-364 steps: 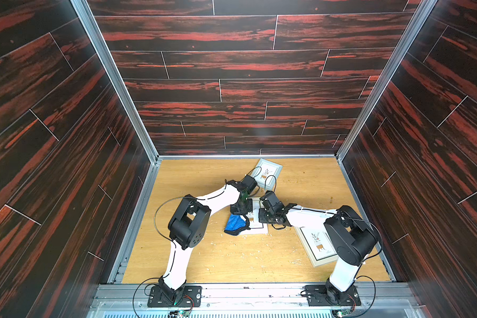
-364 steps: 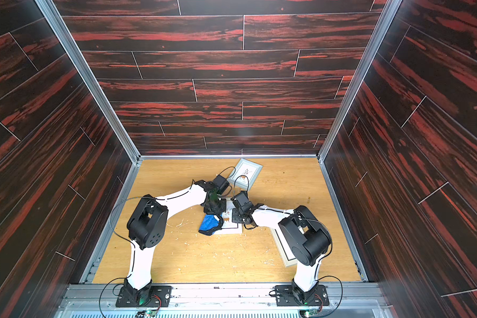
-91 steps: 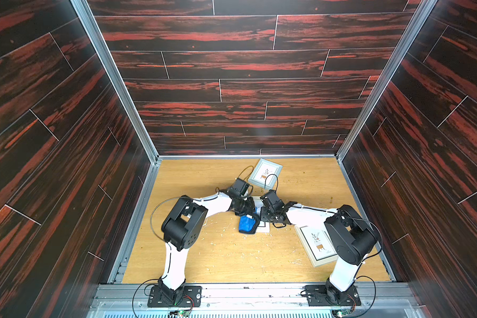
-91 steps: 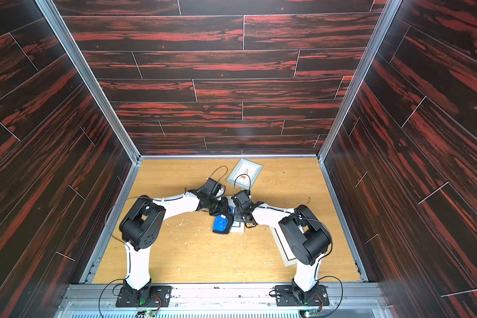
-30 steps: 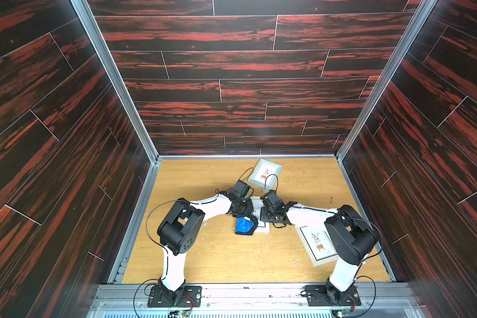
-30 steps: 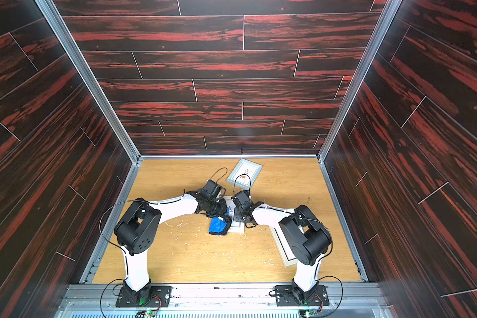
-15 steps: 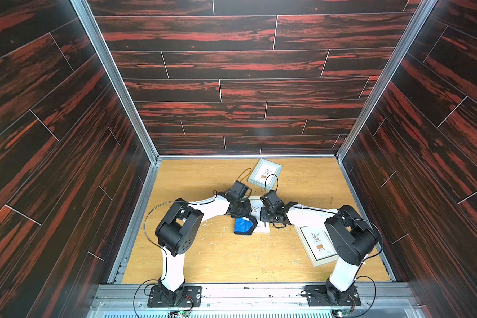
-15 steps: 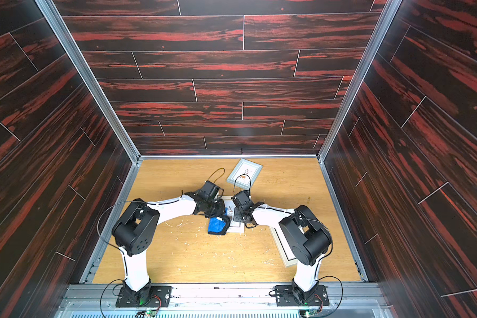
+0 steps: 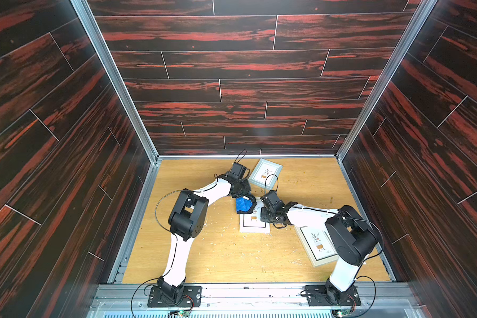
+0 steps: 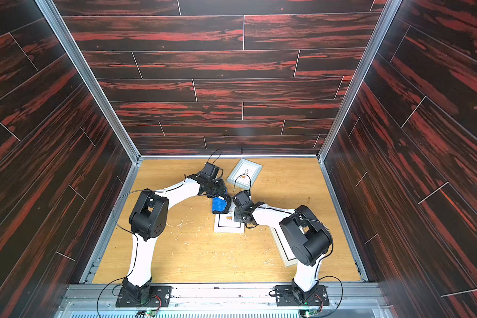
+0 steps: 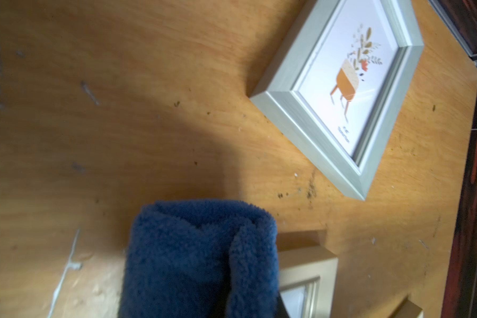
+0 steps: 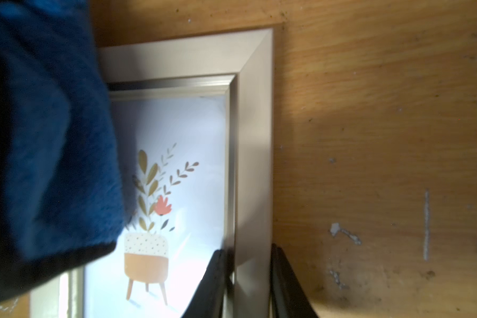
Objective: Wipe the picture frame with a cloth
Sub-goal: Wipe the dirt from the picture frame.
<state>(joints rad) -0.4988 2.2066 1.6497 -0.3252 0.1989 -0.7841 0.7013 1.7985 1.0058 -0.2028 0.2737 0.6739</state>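
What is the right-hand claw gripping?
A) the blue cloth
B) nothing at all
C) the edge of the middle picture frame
C: in the right wrist view the right gripper has one finger on each side of the frame border, while the cloth lies over the frame's other side.

I see the cloth (image 9: 243, 204), bright blue and fluffy with black edging, wadded in my left claw (image 9: 242, 196) and lying over one corner of the picture frame (image 9: 254, 223). That frame is pale champagne around a potted-plant print. It lies flat, one side rail between the fingers of my right claw (image 12: 248, 257).
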